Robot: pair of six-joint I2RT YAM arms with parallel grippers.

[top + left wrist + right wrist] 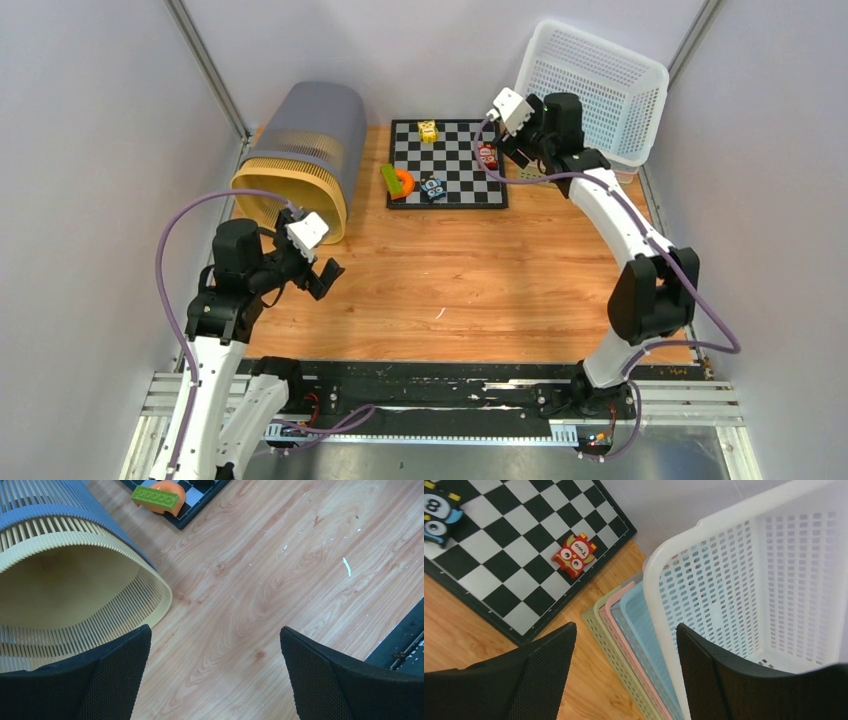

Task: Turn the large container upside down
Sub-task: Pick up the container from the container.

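Nearest the lens: black rail (430, 385) with both arm bases, at the near edge of the table (470, 290). Farther in, on the left, left gripper (215, 635) spread to its widest and empty, hanging above bare wood just beside the mouth of a ribbed bin (300, 150) lying on its side. Idle, by the look of it.

Taken as the large container: white basket (600, 90) in the far right corner, judged so from the right arm's place beside it. Tipped up on one edge, mouth facing the arms, back toward the corner walls, lower rim on or just beside a stack of pastel trays (621, 615). Neither upright nor inverted, so judged roughly midway through the turn.

Close above its near rim, right gripper (626, 630), jaws well apart, nothing pinched between them. Rim passing just beside the inner face of one finger; contact or not, cannot tell. Just to the left, chessboard (450, 170) with small tiles, near enough to be knocked.

Next, probably: close on the rim or hook under it, then swing the raised edge on over to a mouth-down rest on the table, minding walls, trays and board.
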